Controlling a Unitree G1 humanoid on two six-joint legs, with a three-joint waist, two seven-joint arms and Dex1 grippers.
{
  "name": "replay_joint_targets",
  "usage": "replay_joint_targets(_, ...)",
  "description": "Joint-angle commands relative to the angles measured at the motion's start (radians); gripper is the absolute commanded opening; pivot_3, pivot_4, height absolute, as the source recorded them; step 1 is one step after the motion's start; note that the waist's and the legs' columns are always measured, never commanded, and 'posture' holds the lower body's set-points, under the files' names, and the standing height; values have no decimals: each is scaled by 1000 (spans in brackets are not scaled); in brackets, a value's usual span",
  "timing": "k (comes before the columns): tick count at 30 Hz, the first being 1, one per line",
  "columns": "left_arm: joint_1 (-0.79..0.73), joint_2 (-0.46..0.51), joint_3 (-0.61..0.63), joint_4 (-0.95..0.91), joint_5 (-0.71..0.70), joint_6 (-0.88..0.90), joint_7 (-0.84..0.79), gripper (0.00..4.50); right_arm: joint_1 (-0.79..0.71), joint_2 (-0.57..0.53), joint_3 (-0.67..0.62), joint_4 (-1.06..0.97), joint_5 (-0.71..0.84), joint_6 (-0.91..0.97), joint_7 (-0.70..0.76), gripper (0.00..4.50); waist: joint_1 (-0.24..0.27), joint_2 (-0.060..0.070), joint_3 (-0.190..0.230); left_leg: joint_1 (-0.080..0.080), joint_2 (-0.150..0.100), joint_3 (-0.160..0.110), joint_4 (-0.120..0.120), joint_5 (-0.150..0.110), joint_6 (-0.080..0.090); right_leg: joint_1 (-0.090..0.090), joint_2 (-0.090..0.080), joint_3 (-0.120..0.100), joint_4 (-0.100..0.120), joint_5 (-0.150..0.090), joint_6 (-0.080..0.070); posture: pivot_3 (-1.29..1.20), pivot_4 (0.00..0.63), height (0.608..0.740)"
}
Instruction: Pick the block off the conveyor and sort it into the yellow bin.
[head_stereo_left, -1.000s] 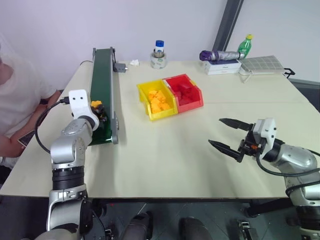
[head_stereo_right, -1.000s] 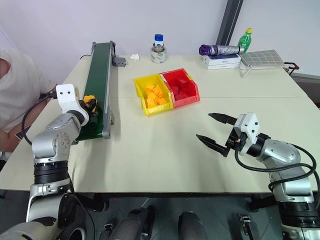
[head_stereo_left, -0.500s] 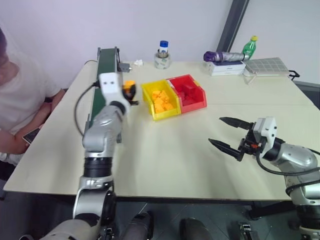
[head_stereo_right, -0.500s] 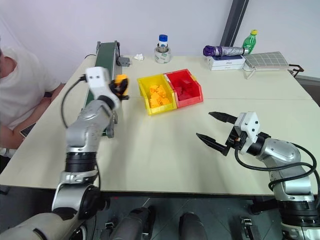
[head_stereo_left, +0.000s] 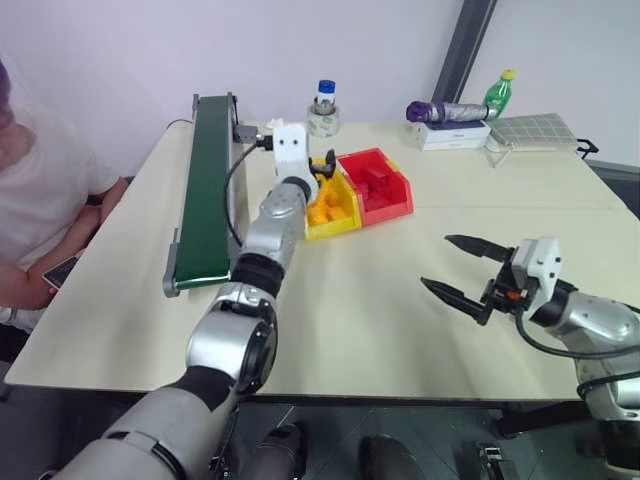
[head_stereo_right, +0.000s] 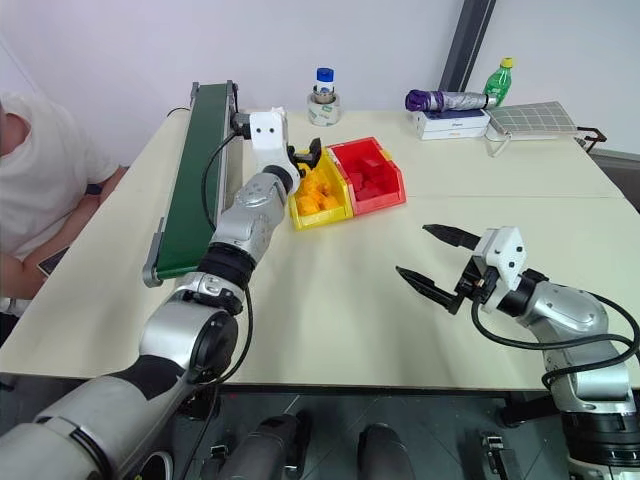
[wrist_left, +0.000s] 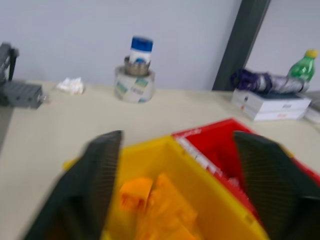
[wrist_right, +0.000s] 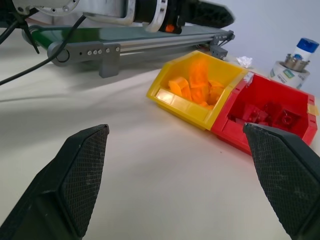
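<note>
The block (wrist_left: 136, 192) lies among orange pieces in the yellow bin (head_stereo_right: 335, 202), right under the left gripper (wrist_left: 180, 185), jaws spread and empty. Right gripper (head_stereo_right: 433, 262) hovers over bare tabletop (head_stereo_right: 330, 300), jaws spread. Conveyor (head_stereo_right: 195, 170) carries nothing.

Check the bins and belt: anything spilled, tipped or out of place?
Nothing stands out. The yellow bin and red bin sit upright side by side, blocks inside them, none on the table. The conveyor lies straight.
</note>
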Motion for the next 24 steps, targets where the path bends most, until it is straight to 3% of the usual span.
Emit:
replay_joint_targets(1,-14,1,12,-36,-23,-43,-59,4389,6,-8,-34,-45,12,-3,-9,4500,0,0,0,0,0,0,0,0,0,0,0,0,0,0,0,0,150,740)
replay_joint_targets(4,72,10,16,-187,-80,4,-153,4389,7,-8,-34,-45,12,-3,-9,4500,-2,0,0,0,0,0,0,0,0,0,0,0,0,0,1,0,150,740)
replay_joint_targets(8,338,84,-33,-625,-162,232,-272,4389,-9,-11,-29,-32,12,-3,-3,4500,-19,1,-1,1,1,1,-1,0,0,-1,0,2,0,0,0,0,150,740)
replay_joint_targets(15,692,381,-6,-1163,-327,508,-481,4389,-49,-15,-11,8,11,-4,31,4500,-31,2,-1,2,1,1,0,0,0,-2,0,3,6,-2,-4,0,150,740)
replay_joint_targets(20,821,565,105,-1183,-375,535,-585,4389,-78,-11,4,37,6,-10,52,4500,-27,3,-2,2,2,1,0,0,0,-1,-1,4,6,-2,-7,0,150,740)
replay_joint_targets(24,887,629,146,-1171,-402,508,-655,4389,-84,-5,11,46,3,-15,57,4500,-25,3,-2,1,3,1,-2,0,0,-2,-2,5,6,-3,-9,0,150,740)
